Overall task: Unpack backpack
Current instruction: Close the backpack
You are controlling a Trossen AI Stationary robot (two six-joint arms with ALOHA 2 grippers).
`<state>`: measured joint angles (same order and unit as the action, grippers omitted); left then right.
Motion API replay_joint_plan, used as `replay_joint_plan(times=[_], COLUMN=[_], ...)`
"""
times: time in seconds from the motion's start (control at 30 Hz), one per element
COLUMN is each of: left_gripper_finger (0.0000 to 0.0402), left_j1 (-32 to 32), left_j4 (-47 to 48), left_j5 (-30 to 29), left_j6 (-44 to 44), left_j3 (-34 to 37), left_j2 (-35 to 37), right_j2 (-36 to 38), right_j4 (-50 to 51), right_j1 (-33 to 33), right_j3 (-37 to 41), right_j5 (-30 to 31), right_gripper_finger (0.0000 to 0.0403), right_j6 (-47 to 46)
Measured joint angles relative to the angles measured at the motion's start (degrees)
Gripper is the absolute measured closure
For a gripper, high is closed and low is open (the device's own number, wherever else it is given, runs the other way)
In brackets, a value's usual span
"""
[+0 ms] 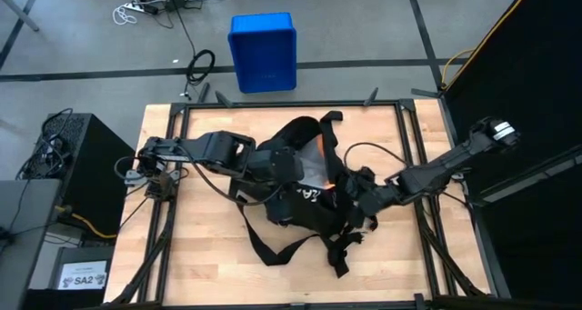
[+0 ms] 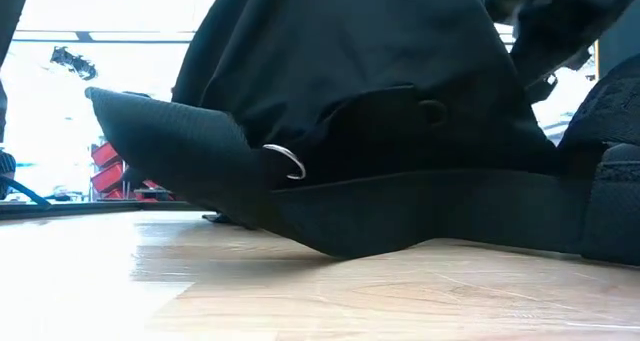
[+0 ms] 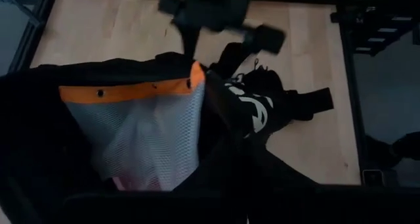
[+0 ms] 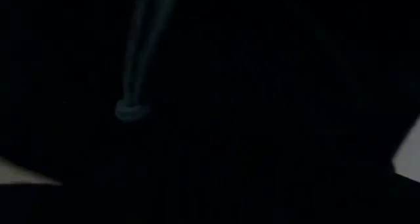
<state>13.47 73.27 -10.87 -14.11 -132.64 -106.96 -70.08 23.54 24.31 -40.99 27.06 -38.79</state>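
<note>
Backpack (image 1: 300, 187) on wooden table (image 1: 200, 265); left hand (image 1: 277, 165) pinching it, right hand (image 1: 350, 196) spread.

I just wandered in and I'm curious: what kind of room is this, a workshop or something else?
Probably a robotics lab or test workshop: a wooden table on a black frame, loose cables across the bare grey floor, and a blue crate beside it.

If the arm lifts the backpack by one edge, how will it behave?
The backpack will probably sag and fold rather than hold shape: its fabric lies crumpled on the table. Its loose straps would likely trail and snag. The mesh pocket looks flimsy.
</note>
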Motion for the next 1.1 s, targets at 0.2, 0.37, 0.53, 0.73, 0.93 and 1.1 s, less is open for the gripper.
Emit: replay_joint_plan(times=[0.2, 0.37, 0.53, 0.73, 0.93, 1.1], left_gripper_finger=[0.0402, 0.0401, 0.0401, 0.0401, 0.0401, 0.0400], left_j1=[0.0, 0.3, 0.4, 0.4, 0.2, 0.1], left_j4=[-0.2, -0.6, 3.4, 6.3, -4.8, -19.4], left_j5=[0.2, 0.2, 0.2, 0.5, 0.7, 0.6], left_j6=[-0.9, -1.5, -2.1, -2.9, 0.8, 11.9], left_j3=[0.0, -0.1, -0.1, -0.1, 0.0, 0.6], left_j2=[0.0, 0.4, 0.5, 0.7, 0.7, -1.5], right_j2=[-6.8, -7.3, -2.2, 7.7, 15.8, 17.3], right_j4=[-8.4, -9.0, -6.7, -6.8, -8.7, -9.4], right_j1=[-4.2, -5.4, -4.9, -4.1, -4.4, -5.7], right_j3=[0.2, 0.4, 0.4, 0.4, 0.3, 0.3], right_j5=[-7.3, -12.4, -11.6, -9.8, -9.0, -8.8], right_gripper_finger=[0.0204, 0.0378, 0.0399, 0.0402, 0.0402, 0.0403], right_j6=[1.7, 3.1, 1.9, 1.5, 1.8, 3.5])
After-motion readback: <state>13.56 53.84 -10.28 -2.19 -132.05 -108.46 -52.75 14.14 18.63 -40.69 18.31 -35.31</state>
